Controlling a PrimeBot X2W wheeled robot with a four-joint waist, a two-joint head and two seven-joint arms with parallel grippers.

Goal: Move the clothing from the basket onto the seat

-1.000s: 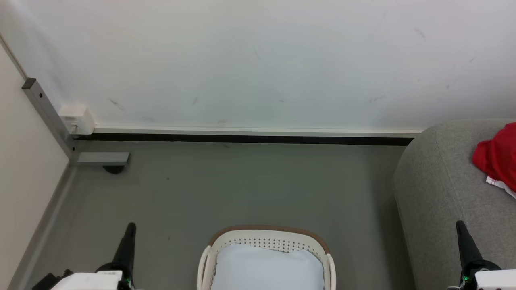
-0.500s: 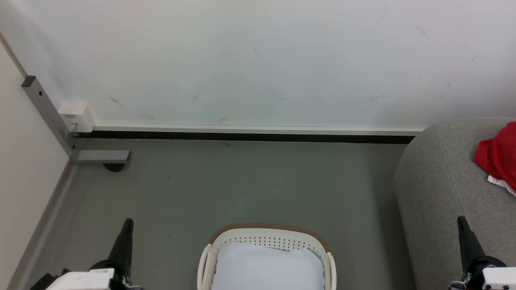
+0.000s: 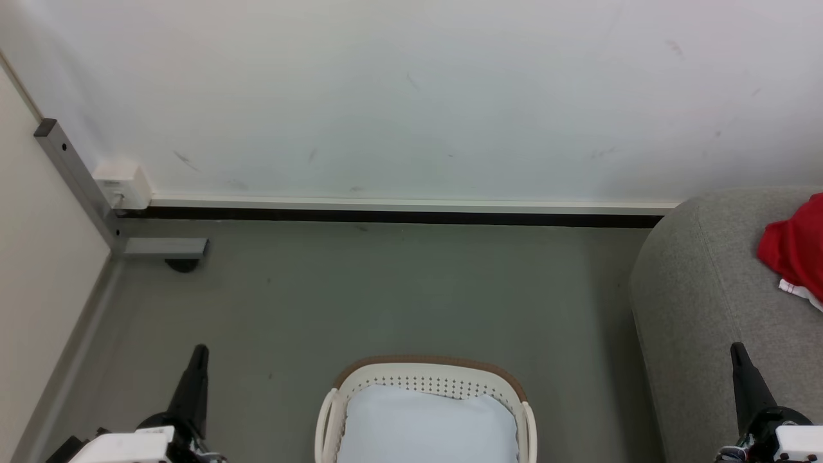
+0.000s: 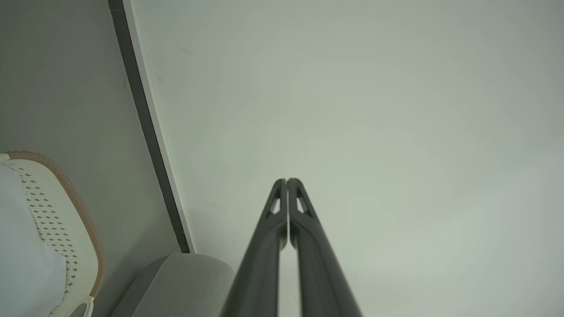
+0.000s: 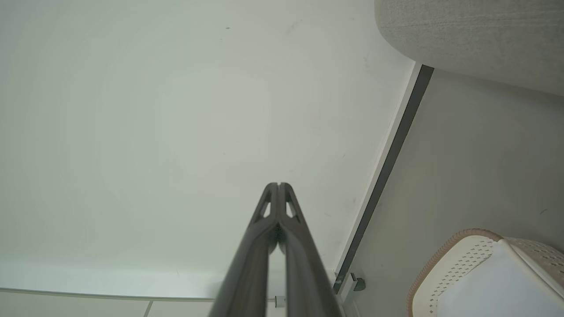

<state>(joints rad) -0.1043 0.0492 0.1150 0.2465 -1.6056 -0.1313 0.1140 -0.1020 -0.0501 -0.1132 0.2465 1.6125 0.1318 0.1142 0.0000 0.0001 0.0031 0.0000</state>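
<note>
At six o'clock in the head view, the laundry basket point(image 3: 425, 368) holds a pale blue-white cloth point(image 3: 427, 427). The red clothing point(image 3: 795, 247) lies on the grey sofa point(image 3: 701, 289) at three o'clock. The left gripper point(image 3: 200, 350) at seven and the right gripper point(image 3: 737, 349) at five are both closed and empty.

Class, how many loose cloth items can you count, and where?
2. The red clothing lies on the grey seat, cut off by the picture edge; a pale cloth lies in the basket, perhaps hiding more beneath.
</note>
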